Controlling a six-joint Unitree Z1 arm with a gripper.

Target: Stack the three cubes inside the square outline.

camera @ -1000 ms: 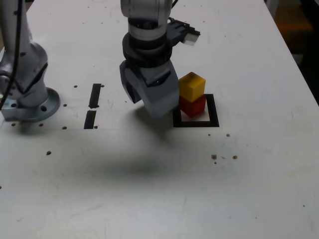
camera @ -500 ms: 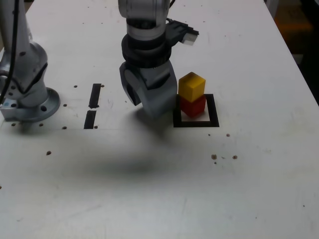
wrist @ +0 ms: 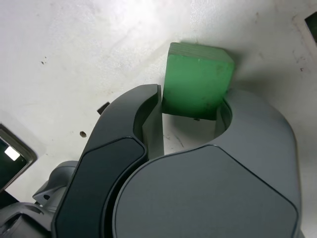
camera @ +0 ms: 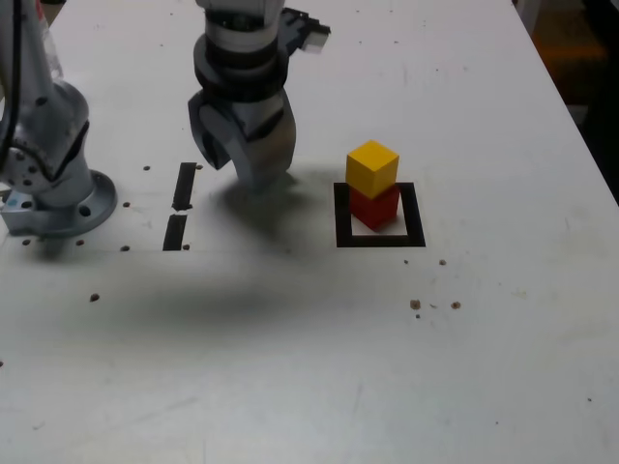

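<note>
**Green cube clamped, two cubes stacked**

The gripper (camera: 253,172) has its jaws closed on the green cube (wrist: 197,82), gripping it by two opposite sides above the white table (camera: 290,367), toward its far edge. Well apart, at the exterior view's right, the yellow cube (camera: 372,167) sits on the red cube (camera: 374,208) inside the square outline (camera: 379,238), against its far side.
</note>
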